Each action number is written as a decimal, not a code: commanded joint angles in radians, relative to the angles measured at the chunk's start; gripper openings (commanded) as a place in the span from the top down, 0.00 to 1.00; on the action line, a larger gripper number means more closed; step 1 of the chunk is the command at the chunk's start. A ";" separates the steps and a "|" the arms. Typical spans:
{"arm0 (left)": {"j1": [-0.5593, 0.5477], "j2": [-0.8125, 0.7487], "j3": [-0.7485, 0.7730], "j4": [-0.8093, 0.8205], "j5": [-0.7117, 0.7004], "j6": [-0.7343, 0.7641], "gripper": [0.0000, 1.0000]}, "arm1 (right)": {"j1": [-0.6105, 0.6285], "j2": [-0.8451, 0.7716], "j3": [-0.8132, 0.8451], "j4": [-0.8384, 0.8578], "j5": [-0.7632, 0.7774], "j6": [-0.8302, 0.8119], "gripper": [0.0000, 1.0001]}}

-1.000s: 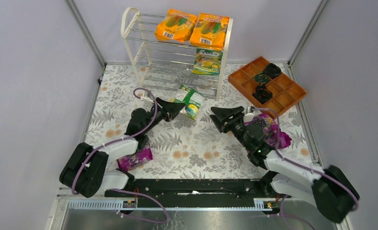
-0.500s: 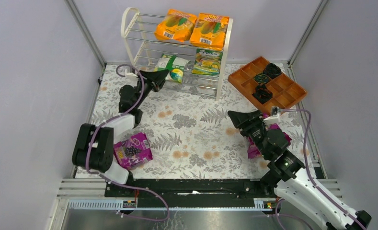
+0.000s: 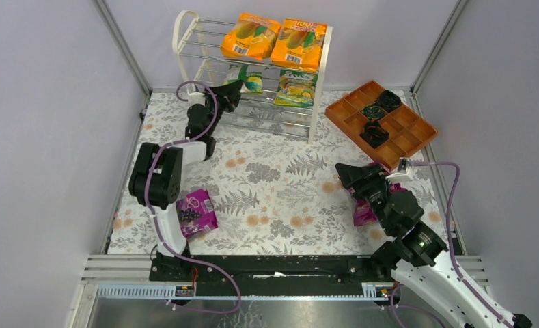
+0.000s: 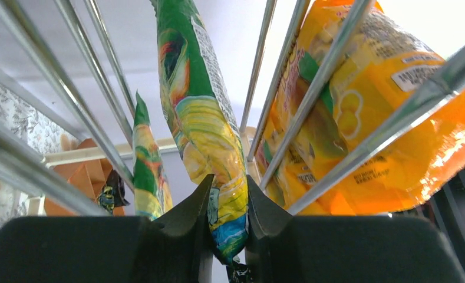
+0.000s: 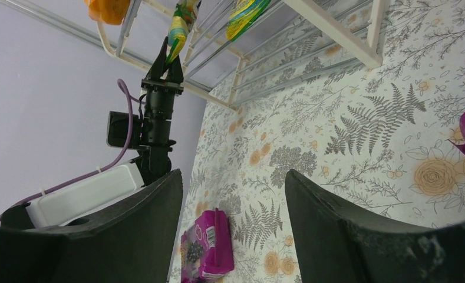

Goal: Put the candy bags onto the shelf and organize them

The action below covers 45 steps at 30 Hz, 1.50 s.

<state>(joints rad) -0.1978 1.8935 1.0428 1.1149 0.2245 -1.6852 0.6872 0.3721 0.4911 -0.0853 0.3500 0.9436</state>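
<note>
Since the earlier frame the left end effector (image 3: 233,89) has pushed further into the shelf (image 3: 319,89), taking its green bag (image 3: 251,80) in under the top tier. On the flower-patterned table (image 3: 273,184), the white shelf stands at the far edge. An orange tray (image 3: 406,133) lies to its right. The right end effector (image 3: 345,174) hovers over the table with its fingers spread wide and nothing between them. The left end effector (image 4: 228,188) is closed on the green bag's (image 4: 200,118) lower edge, holding it at middle-tier level just beside a green-yellow bag (image 3: 296,87); whether it rests on the rods cannot be told. Two orange bags (image 3: 251,35) (image 3: 298,42) lie side by side on the top tier. A purple bag (image 3: 195,212) lies on the table by the left arm's base, and a second purple bag (image 3: 363,212) is partly hidden under the right arm.
</note>
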 commanded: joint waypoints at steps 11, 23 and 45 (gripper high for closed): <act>-0.079 0.144 0.250 -0.082 -0.114 0.084 0.80 | -0.003 -0.061 0.050 -0.073 0.081 -0.019 0.30; -0.078 0.169 0.253 -0.115 -0.117 0.118 0.80 | -0.003 -0.060 0.034 -0.071 0.083 -0.010 0.30; -0.077 0.001 0.176 -0.413 0.032 0.157 0.41 | -0.003 -0.056 -0.002 -0.039 0.063 0.010 0.30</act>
<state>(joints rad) -0.2783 1.9640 1.2301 0.7738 0.2073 -1.5475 0.6872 0.3183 0.4942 -0.1669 0.4004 0.9428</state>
